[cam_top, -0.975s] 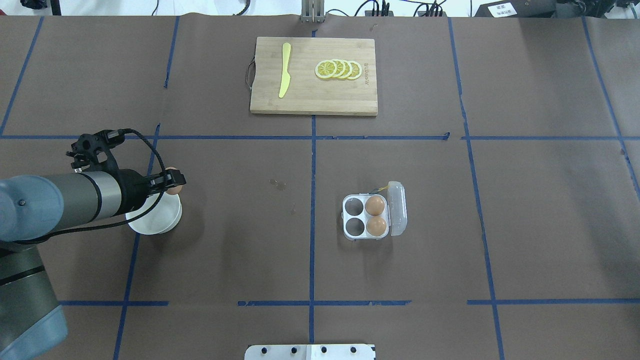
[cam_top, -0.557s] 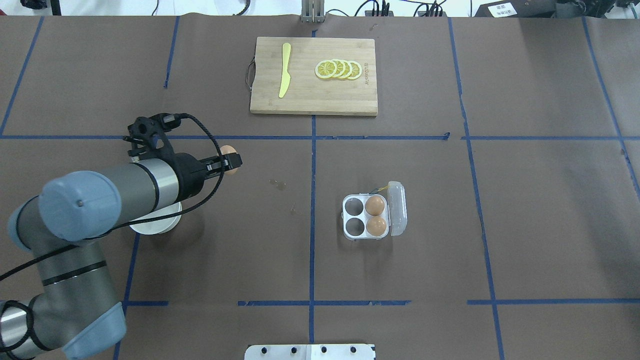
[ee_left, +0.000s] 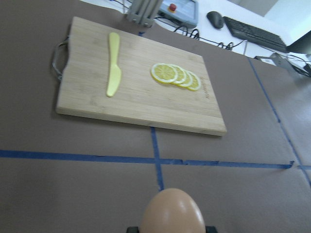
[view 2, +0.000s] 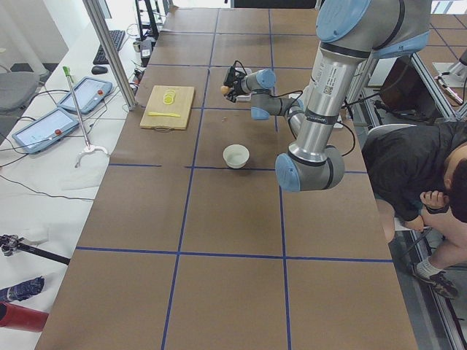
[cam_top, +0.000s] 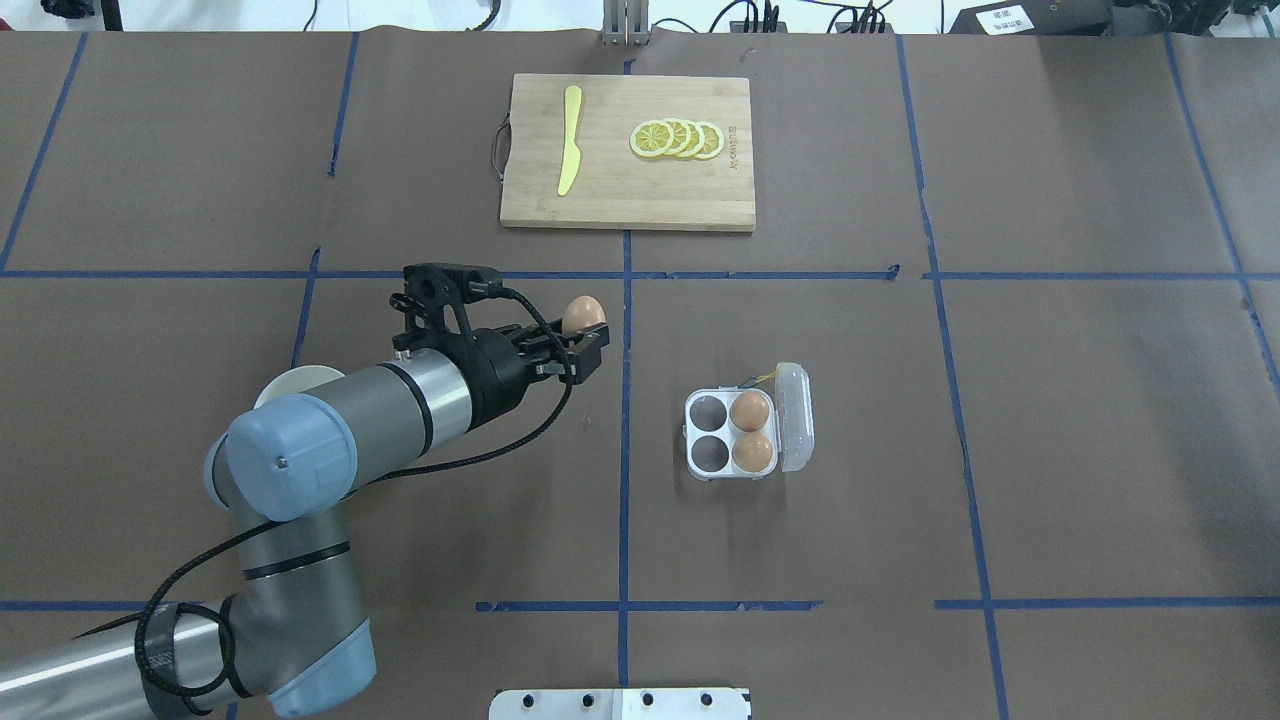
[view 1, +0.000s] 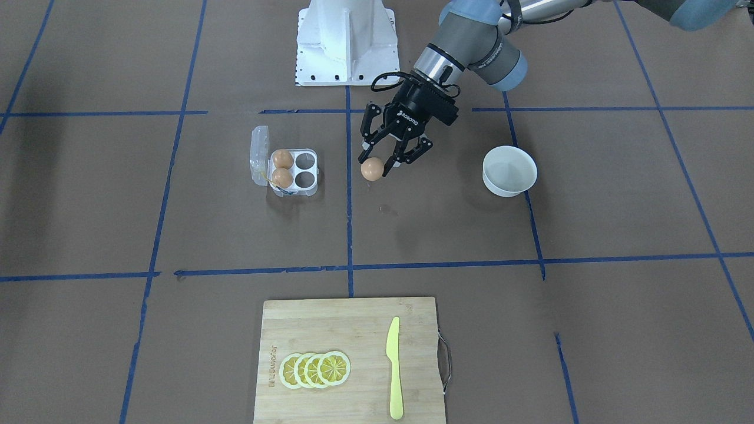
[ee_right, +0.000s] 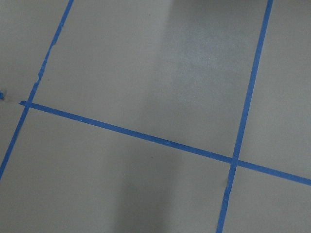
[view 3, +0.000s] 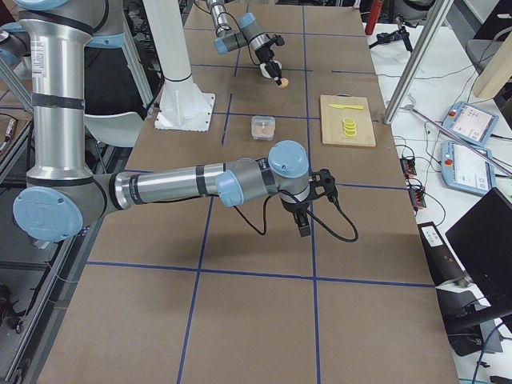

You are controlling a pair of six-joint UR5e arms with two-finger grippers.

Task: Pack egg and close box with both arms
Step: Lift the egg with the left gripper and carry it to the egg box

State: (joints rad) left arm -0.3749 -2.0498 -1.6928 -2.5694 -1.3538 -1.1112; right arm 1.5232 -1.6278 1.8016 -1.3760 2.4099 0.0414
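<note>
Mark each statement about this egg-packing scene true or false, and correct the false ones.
1. The left end effector grips the egg. True.
2. The box has its lid closed. False: the lid stands open.
3. Two other eggs sit in the box, and two cells are empty. True.
4. The yellow knife lies inside the box. False: it lies on the cutting board, beside the lemon slices.
</note>
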